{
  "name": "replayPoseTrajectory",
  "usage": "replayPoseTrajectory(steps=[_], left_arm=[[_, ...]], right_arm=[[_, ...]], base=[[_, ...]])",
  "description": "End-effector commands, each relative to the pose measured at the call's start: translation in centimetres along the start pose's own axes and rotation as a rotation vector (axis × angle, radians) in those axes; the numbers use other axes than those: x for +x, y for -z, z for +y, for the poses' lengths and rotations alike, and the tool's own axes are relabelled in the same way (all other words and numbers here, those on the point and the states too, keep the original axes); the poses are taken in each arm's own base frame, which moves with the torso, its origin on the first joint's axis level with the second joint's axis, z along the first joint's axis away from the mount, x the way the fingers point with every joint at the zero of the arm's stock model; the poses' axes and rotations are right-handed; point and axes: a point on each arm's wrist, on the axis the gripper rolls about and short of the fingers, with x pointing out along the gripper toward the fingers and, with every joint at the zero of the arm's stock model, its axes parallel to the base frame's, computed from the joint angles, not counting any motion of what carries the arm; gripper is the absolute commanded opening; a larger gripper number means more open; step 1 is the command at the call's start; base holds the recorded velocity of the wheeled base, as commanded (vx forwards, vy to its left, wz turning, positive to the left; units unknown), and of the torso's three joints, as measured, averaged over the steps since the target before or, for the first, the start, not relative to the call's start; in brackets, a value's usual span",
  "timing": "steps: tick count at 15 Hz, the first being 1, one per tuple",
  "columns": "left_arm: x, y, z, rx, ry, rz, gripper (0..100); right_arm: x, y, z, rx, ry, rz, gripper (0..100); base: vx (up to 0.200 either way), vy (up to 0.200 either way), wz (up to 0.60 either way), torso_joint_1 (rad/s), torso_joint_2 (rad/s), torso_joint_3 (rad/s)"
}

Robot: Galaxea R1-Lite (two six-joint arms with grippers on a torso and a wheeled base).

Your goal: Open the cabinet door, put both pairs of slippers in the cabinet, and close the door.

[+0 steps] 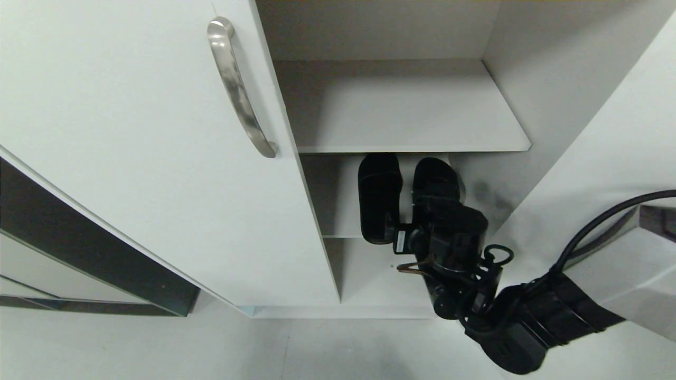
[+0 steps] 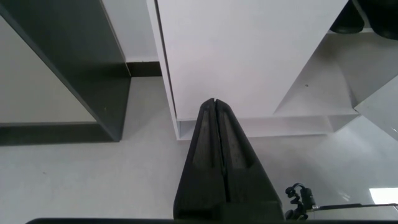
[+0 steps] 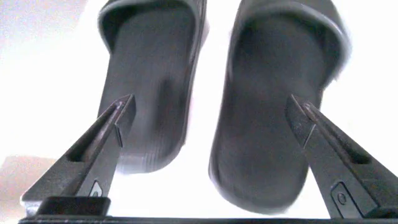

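Note:
A pair of black slippers [image 1: 379, 195] lies side by side on the lower shelf [image 1: 343, 211] of the open white cabinet. In the right wrist view both slippers [image 3: 152, 93] sit just ahead of my right gripper [image 3: 211, 112], whose fingers [image 3: 115, 118] stand wide open with the heels between and below them. In the head view my right gripper [image 1: 430, 211] hangs over the heel of the right-hand slipper [image 1: 435, 177]. My left gripper [image 2: 214, 124] is shut and empty, held low in front of the closed left door [image 2: 249, 50].
The left door carries a curved metal handle [image 1: 237, 87]. The upper shelf [image 1: 401, 105] is bare. The opened right door [image 1: 607, 174] stands at the right, close beside my right arm. Light floor [image 1: 211, 348] stretches before the cabinet.

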Motion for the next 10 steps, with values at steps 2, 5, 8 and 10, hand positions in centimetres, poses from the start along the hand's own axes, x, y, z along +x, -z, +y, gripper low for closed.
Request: replayPoseTrajectory(steps=[2, 5, 8, 10], left_arm=[[0.01, -0.02, 0.0, 0.001, 0.0, 0.0, 0], [0.01, -0.01, 0.0, 0.002, 0.0, 0.001, 0], [0.01, -0.01, -0.01, 0.001, 0.002, 0.001, 0], [0.01, -0.01, -0.01, 0.001, 0.002, 0.001, 0]], right_arm=[[-3.12, -1.71, -0.72, 0.032, -0.043, -0.037, 100], [-3.58, -1.24, -0.66, 0.02, -0.053, -0.022, 100], [-3.63, -0.92, -0.74, 0.011, -0.052, -0.014, 100], [-3.59, -0.75, -0.7, 0.008, -0.052, -0.01, 100]], base=[[0.0, 0.0, 0.0, 0.0, 0.0, 0.0], [-0.133, 0.0, 0.0, 0.002, 0.0, 0.003], [-0.2, 0.0, 0.0, 0.004, 0.0, -0.001], [-0.2, 0.0, 0.0, 0.0, 0.0, 0.002]])
